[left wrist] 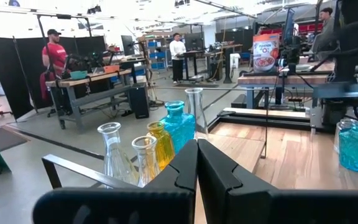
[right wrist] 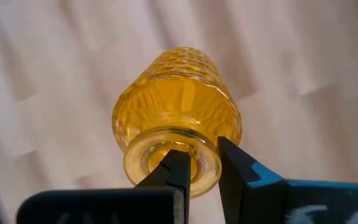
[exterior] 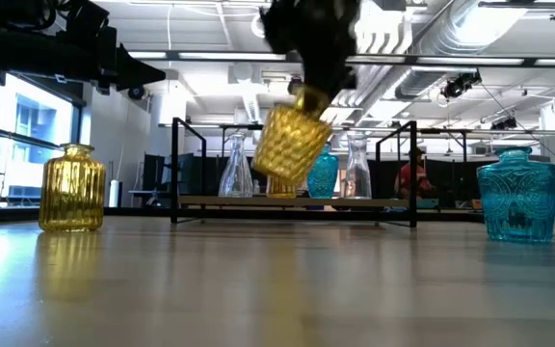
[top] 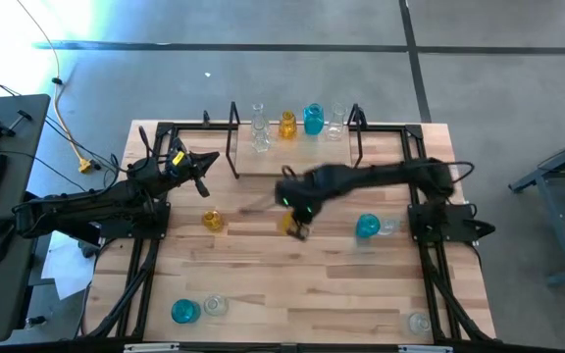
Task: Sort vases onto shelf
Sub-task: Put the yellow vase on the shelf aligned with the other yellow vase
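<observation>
Background: workshop, cereal box [left wrist: 267, 53] lettered "O's".
Right gripper [right wrist: 199, 163]: clamped on amber vase's [exterior: 295, 141] rim, lifted above table [top: 292, 284].
Left gripper [left wrist: 196, 163]: clenched, empty, beside shelf [top: 297, 147].

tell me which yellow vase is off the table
The diamond-textured yellow vase, hanging tilted from the right gripper by its rim. The ribbed yellow vase stands on the tabletop.

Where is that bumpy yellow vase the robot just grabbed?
The yellow vase hangs tilted above the table's middle, held by its rim in the right gripper, in front of the shelf, between the ribbed yellow vase and a teal vase.
</observation>
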Action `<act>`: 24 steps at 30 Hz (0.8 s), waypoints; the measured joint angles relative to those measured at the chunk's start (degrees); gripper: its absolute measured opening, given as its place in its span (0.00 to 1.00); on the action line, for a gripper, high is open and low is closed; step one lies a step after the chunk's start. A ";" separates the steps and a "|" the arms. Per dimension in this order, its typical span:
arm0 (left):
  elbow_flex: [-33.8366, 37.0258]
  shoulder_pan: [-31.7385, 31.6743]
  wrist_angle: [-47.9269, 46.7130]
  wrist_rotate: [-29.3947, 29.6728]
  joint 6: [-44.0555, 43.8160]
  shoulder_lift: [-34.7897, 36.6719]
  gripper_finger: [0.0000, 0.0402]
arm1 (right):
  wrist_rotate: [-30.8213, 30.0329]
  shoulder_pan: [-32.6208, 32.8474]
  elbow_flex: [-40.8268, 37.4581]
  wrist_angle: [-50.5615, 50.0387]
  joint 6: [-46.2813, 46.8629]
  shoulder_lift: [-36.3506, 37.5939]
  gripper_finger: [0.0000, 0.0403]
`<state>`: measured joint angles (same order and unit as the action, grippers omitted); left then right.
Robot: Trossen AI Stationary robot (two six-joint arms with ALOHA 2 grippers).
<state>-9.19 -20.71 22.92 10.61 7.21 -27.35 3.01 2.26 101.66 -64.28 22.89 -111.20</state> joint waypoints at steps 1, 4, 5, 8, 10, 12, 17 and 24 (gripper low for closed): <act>0.00 0.00 0.02 0.00 -0.01 0.00 0.00 | 0.02 -1.61 1.77 -1.17 -2.01 -1.51 0.07; 0.00 0.01 0.09 0.00 0.06 0.00 0.00 | 0.16 -5.84 7.63 -7.88 -7.58 -6.38 0.07; 0.00 0.01 0.09 0.01 0.12 0.00 0.00 | 0.20 -7.03 9.14 -9.92 -9.37 -7.82 0.07; 0.00 0.00 0.09 0.00 0.14 0.00 0.00 | 0.24 -9.91 11.82 -11.56 -13.33 -11.37 0.07; 0.00 0.00 0.07 0.00 0.14 0.00 0.00 | 0.24 -11.29 12.51 -11.94 -15.29 -12.94 0.07; 0.00 0.00 0.07 0.00 0.14 0.00 0.00 | 0.34 -12.31 12.63 -12.06 -16.76 -13.89 0.07; 0.00 0.01 0.04 0.00 0.14 0.00 0.00 | 0.58 -13.98 12.71 -13.09 -18.39 -15.04 0.07; 0.00 0.02 0.01 0.02 0.48 0.00 0.00 | -0.96 -13.86 12.71 -12.22 -18.94 -15.04 0.13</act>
<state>-9.19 -20.69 22.93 10.63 7.69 -27.35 2.04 -11.60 114.37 -76.50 3.95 -126.23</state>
